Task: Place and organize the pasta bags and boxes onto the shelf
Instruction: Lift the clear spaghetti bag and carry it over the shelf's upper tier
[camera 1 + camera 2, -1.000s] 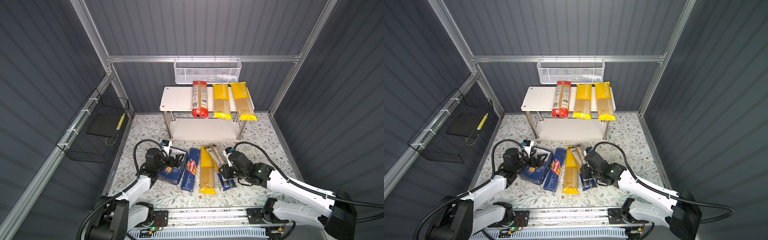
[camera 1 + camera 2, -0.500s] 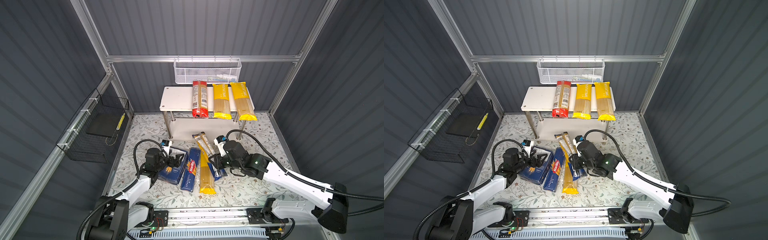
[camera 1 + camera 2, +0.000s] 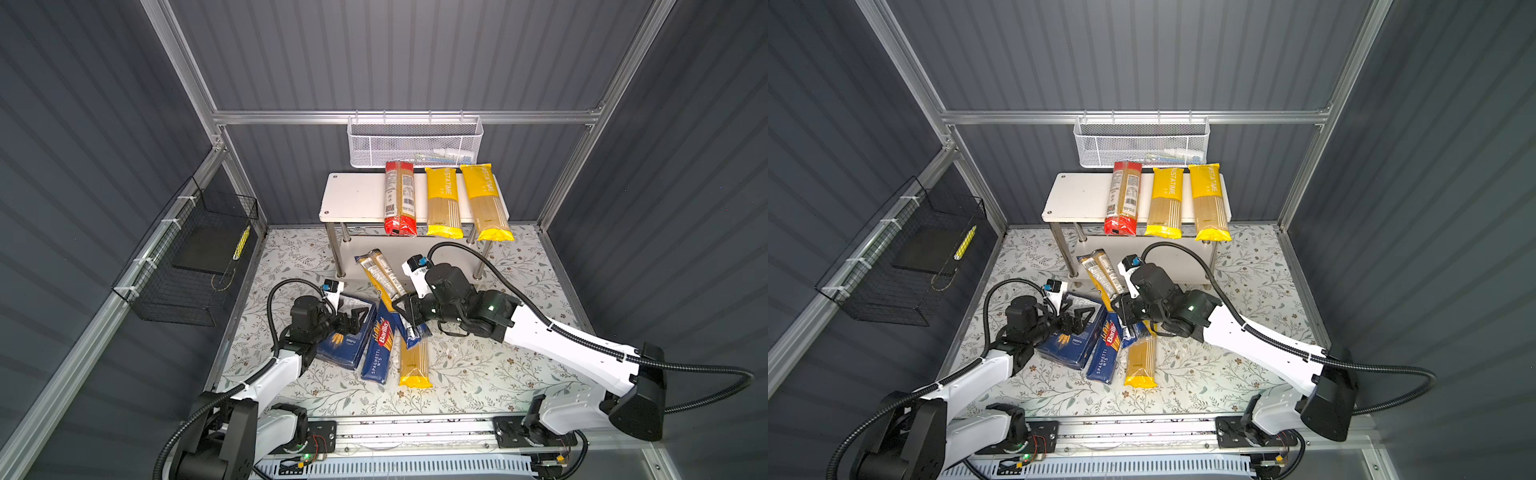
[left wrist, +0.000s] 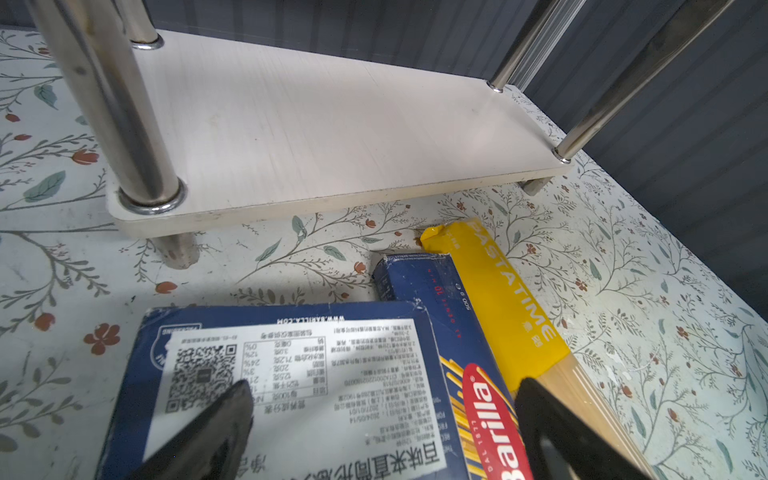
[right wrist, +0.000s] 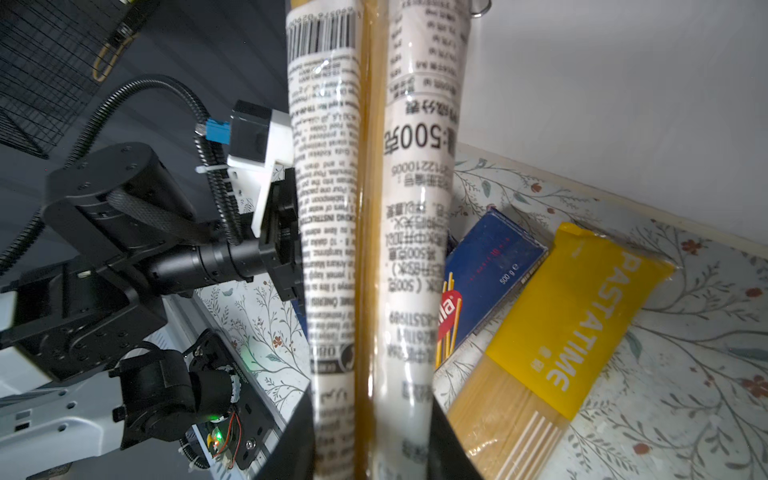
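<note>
Clamping the white-labelled bag (image 3: pixel 376 272), right claw (image 3: pixel 402 308) hangs by shelf (image 3: pixel 353 218) edge; left claw (image 3: pixel 359 318) wide.

White mesh basket (image 3: pixel 415 145) hangs rearward; black wire basket (image 3: pixel 174 299) holds perhaps a yellow tag (image 3: pixel 242 243).

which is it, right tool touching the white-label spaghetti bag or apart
Touching. The right wrist view shows the white-label spaghetti bag sitting between the two black fingers of the right tool, both pressed against its sides.
</note>
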Robot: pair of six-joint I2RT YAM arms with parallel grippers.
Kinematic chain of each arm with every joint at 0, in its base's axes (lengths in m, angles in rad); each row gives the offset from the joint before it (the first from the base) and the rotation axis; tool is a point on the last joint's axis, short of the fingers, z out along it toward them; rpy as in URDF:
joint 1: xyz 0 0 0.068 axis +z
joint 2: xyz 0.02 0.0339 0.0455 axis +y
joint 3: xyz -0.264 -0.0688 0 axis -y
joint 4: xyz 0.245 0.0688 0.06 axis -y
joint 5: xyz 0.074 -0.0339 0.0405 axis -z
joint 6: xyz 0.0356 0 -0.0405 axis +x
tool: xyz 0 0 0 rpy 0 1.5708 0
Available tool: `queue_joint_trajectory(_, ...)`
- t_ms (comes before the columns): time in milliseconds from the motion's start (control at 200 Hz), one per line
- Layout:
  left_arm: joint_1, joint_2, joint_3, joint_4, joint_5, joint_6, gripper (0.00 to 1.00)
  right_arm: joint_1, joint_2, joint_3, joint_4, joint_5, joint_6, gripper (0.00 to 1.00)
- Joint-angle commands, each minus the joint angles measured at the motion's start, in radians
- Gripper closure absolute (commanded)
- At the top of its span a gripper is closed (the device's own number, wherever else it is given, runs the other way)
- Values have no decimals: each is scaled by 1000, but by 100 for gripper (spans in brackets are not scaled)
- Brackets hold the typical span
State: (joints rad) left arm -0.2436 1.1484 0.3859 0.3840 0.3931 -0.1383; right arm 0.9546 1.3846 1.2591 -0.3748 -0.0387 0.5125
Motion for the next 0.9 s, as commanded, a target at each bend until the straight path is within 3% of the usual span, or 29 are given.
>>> queue_joint_trajectory(0, -3, -12, 19, -14, -6, 11, 1, 3, -10, 100, 143, 1, -36, 74)
queue_joint_trajectory(445, -3, -10, 21, -16, -6, 11, 1, 9, 98, 295, 148, -52, -72, 75)
queue_joint_trajectory(895, -3, -14, 19, -14, -7, 11, 1, 9, 266, 525, 168, -1, -97, 74)
